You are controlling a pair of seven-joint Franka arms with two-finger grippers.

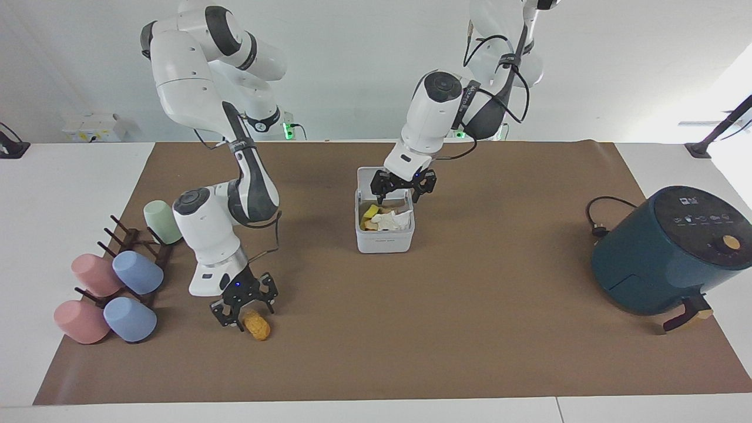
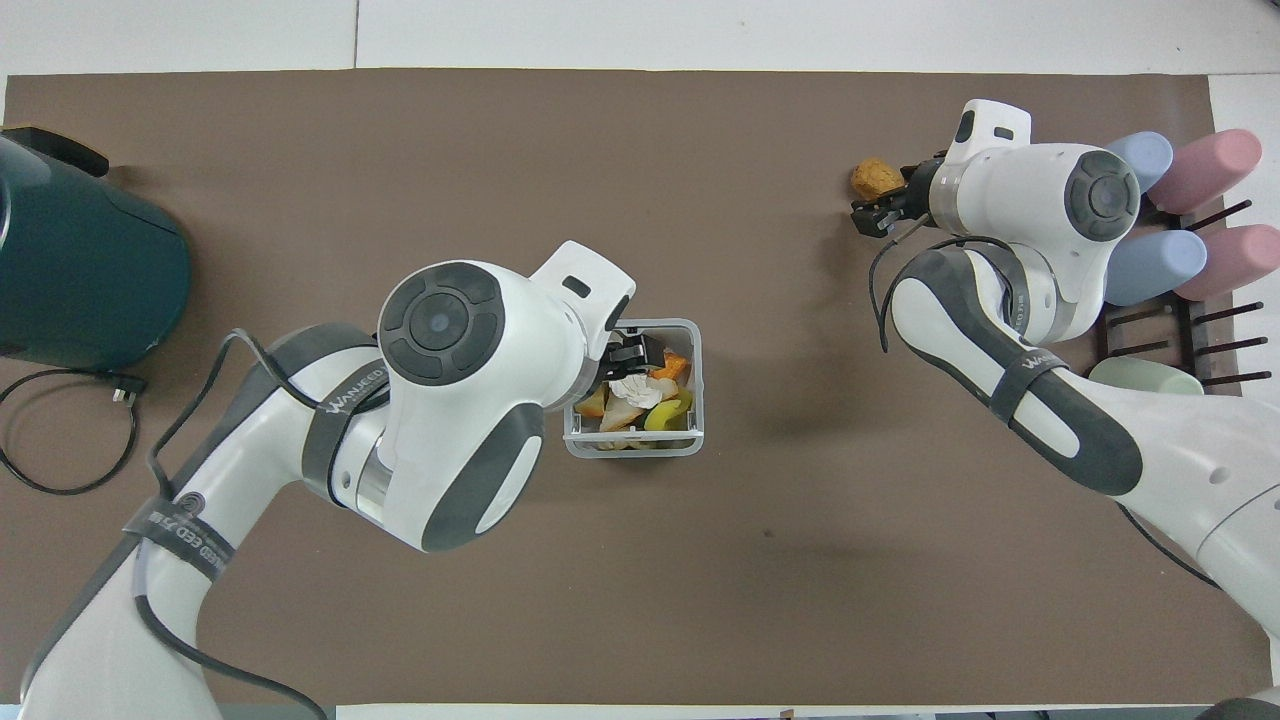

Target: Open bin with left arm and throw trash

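Left tool (image 1: 402,193) hangs over the open small white square plastic bin (image 1: 384,242), fingers spread apart, empty; crumpled white tissue (image 1: 390,220) lies inside, at table centre. Right tool (image 1: 243,304), fingers apart, straddles the orange-brown breaded nugget (image 1: 257,324) at the bin's 8 o'clock in the facing view. Next: clamp, lift, carry to bin. Left arm bends steeply down; right arm is folded low.

The white jointed left arm with dark-grey bands bends down at the elbow, its black two-finger left claw (image 1: 403,192) pointing downward with fingers spread wide and empty (seen clearly in the facing view). The matching right arm folds low over its end of the worktop, its black right claw (image 1: 244,305) near the surface, fingers parted.
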